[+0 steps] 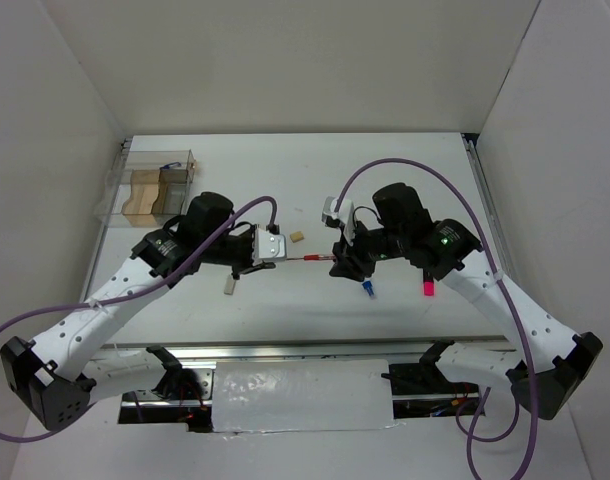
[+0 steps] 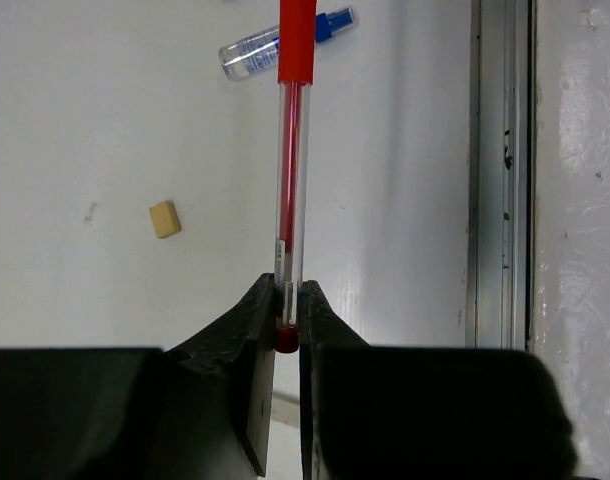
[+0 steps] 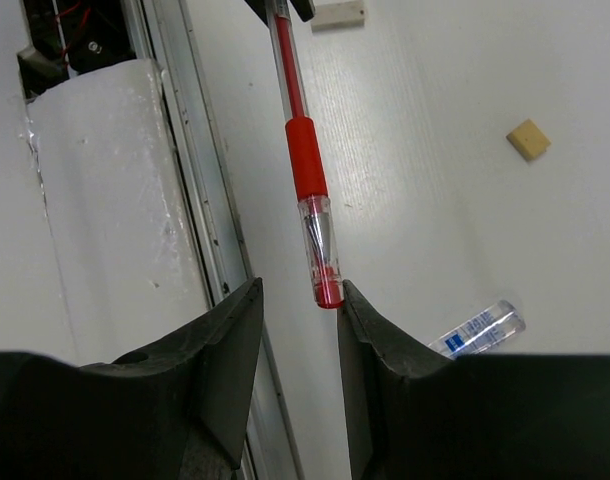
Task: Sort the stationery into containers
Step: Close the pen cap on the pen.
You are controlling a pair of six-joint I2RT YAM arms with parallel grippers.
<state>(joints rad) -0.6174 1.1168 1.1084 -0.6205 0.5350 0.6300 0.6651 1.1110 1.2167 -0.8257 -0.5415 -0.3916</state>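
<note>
pen (image 2: pixel 291 200): clear barrel, red ink, red grip and tip
tube (image 2: pixel 275 45): clear, blue cap
eraser block (image 2: pixel 164 219): tan
marker (image 1: pixel 427 288): pink end
table (image 2: pixel 105 120): white

A white table top (image 1: pixel 265 165) is seen across the middle of the overhead view. It is enclosed by plain white panels: a back wall (image 1: pixel 295 60) at the top, with a left wall (image 1: pixel 45 150) and a right wall (image 1: pixel 570 150) sloping in at the sides. A metal rail (image 1: pixel 482 190) is fitted along the table's right edge, and a second rail (image 1: pixel 305 349) is run along its lower edge. A white block (image 1: pixel 303 395) wrapped in clear film is fixed at lower centre, just below that rail. Slight scuff marks (image 2: pixel 90 212) are noted at the left of the left wrist view. Lighting is even and diffuse; only soft shadows are cast.
</note>
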